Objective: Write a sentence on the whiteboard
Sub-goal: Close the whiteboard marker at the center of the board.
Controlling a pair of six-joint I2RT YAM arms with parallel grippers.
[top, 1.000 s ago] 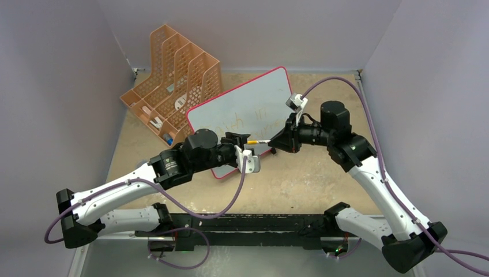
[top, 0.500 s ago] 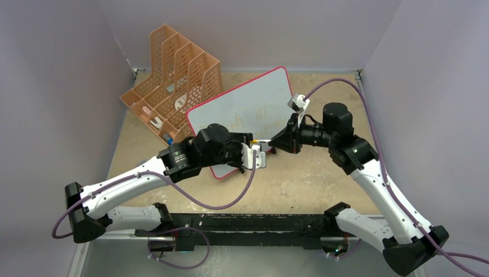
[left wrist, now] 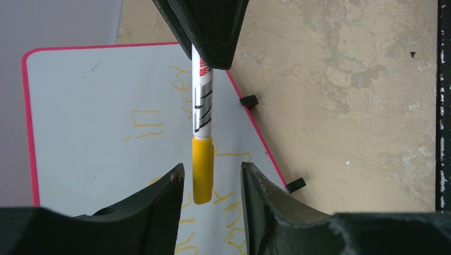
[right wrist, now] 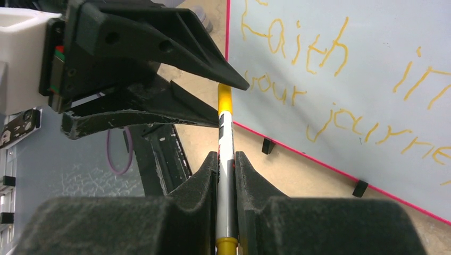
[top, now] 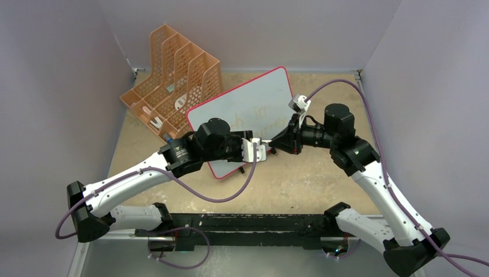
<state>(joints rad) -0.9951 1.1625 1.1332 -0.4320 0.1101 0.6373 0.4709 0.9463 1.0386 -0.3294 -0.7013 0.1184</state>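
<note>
Two arms meet over one whiteboard (top: pixel 254 98), a pale, smooth rectangle with rounded corners and a thin red-pink frame. It lies askew on the table (top: pixel 300 179) towards the back, with one corner just beside the single orange file rack (top: pixel 173 75) of perforated plastic. Two small black feet (left wrist: pixel 248 100) stick out from the board's near long edge. The sentence (right wrist: pixel 310 53) runs across the board in two lines of thin, wobbly yellow-orange strokes: "Faith in" above and "your journe" below, the end cut off by the edge of the right wrist view. There is one marker (left wrist: pixel 202 106), a slim white cylinder with black and red print and a matte yellow cap (left wrist: pixel 202 170), held level above the board's near edge. The right gripper (right wrist: pixel 227 159) pinches its barrel between two grainy black fingers. The left gripper (left wrist: pixel 213 178) has its two rough black jaws spread either side of the cap, with a gap showing on each side. The tabletop is beige, worn and blotchy. Each of the two arms trails one purple cable (top: pixel 219 196).
</note>
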